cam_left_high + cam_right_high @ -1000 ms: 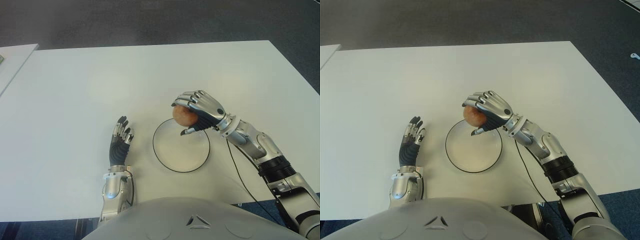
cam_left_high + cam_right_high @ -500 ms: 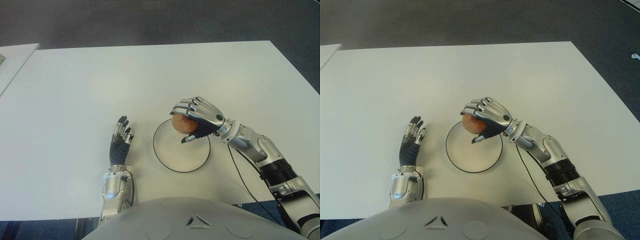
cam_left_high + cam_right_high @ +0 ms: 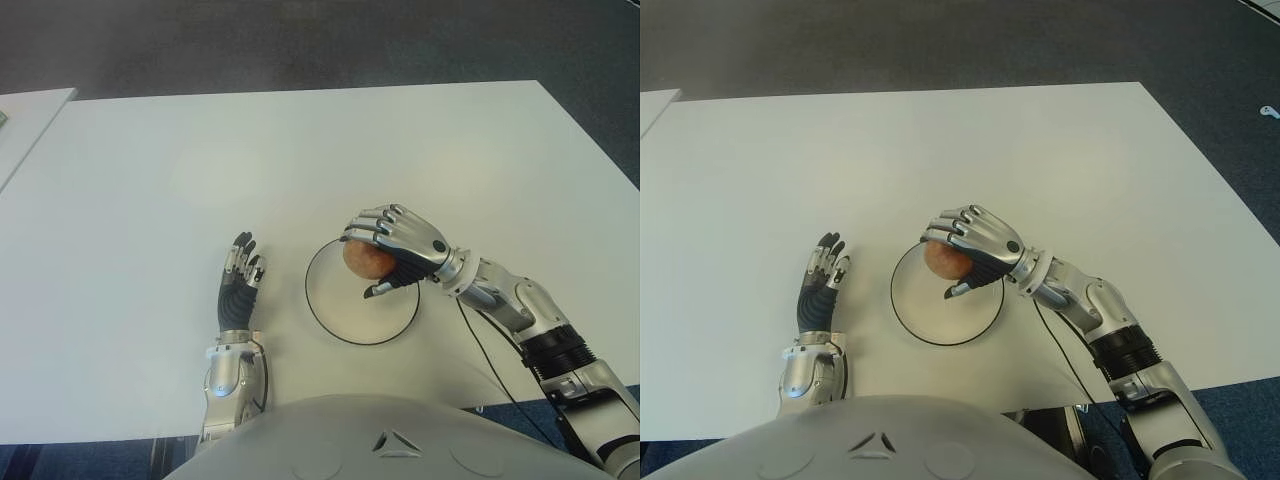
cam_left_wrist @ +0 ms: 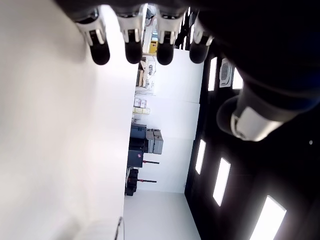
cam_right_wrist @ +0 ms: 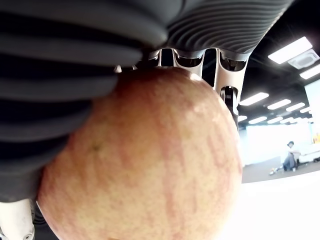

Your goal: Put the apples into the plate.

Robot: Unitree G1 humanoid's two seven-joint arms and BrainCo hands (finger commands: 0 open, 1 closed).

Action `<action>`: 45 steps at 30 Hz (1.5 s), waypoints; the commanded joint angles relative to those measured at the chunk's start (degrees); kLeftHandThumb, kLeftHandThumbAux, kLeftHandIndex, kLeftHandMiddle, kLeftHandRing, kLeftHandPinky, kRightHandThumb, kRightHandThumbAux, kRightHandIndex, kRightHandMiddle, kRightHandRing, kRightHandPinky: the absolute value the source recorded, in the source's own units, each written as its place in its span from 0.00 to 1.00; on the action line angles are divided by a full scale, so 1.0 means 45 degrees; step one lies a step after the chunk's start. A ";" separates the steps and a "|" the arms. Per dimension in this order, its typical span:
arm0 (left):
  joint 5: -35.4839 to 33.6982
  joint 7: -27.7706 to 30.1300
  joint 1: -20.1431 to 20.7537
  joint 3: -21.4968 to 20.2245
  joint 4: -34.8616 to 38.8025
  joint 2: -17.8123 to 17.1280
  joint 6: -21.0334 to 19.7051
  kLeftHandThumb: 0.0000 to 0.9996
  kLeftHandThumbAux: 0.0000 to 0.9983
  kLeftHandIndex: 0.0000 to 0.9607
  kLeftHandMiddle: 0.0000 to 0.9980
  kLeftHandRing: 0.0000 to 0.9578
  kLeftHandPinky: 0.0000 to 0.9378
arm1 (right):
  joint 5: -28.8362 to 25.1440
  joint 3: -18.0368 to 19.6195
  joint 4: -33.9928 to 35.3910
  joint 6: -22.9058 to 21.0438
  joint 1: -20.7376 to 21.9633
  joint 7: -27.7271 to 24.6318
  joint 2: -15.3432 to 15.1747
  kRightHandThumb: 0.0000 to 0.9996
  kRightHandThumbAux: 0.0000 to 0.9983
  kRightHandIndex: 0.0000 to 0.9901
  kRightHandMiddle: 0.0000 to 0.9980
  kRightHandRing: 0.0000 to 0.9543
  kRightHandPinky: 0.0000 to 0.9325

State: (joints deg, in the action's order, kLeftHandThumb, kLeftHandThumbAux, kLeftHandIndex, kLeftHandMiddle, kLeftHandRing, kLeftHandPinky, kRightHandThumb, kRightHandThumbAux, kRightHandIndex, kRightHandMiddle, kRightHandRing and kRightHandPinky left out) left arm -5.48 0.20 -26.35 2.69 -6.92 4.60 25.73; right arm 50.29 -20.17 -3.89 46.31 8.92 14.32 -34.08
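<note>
A red-yellow apple is held in my right hand, whose fingers curl over it. The apple hangs over the far part of a round white plate with a dark rim, close above it. Up close in the right wrist view the apple fills the picture under the curled fingers. My left hand shows left of the plate, fingers stretched out and holding nothing.
The white table spreads wide around the plate. A second white surface shows at the far left corner. Dark floor lies beyond the far edge.
My right hand has carried the apple toward me and lower, from the plate's far rim to over the plate. The left hand has not moved.
</note>
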 commanded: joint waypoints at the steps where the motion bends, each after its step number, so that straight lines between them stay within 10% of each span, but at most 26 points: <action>1: 0.0085 -0.0182 -0.0412 -0.0003 -0.0711 0.0268 -0.0740 0.12 0.52 0.07 0.05 0.02 0.00 | 0.0352 -0.0077 -0.0176 0.0191 -0.0143 0.0347 0.0033 0.71 0.72 0.44 0.79 0.80 0.73; 34: 0.0468 -0.0219 -0.0245 -0.0040 -0.1016 0.0189 -0.0367 0.11 0.49 0.04 0.02 0.00 0.00 | 0.2019 -0.1091 -0.1773 0.0409 0.0298 0.2626 0.0121 0.70 0.72 0.45 0.77 0.78 0.66; 42: 0.0355 -0.0128 -0.0245 -0.0038 -0.0993 0.0182 -0.0289 0.11 0.50 0.04 0.03 0.00 0.00 | 0.1336 -0.1094 -0.1360 0.0157 0.0152 0.1490 0.0038 0.68 0.72 0.43 0.50 0.45 0.38; 45: 0.0297 -0.0173 -0.0223 -0.0010 -0.0867 0.0249 -0.0433 0.12 0.51 0.04 0.03 0.00 0.00 | 0.0838 -0.1040 -0.0745 0.0038 0.0051 0.0303 -0.0217 0.37 0.57 0.21 0.24 0.19 0.14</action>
State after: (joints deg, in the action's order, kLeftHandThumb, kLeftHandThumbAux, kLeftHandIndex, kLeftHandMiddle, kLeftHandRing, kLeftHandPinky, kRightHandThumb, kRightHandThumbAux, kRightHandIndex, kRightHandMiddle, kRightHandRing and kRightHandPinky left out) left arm -3.80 -0.34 -26.00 2.67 -7.83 4.58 27.40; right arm 56.51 -24.96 -9.70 47.12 9.23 19.72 -34.05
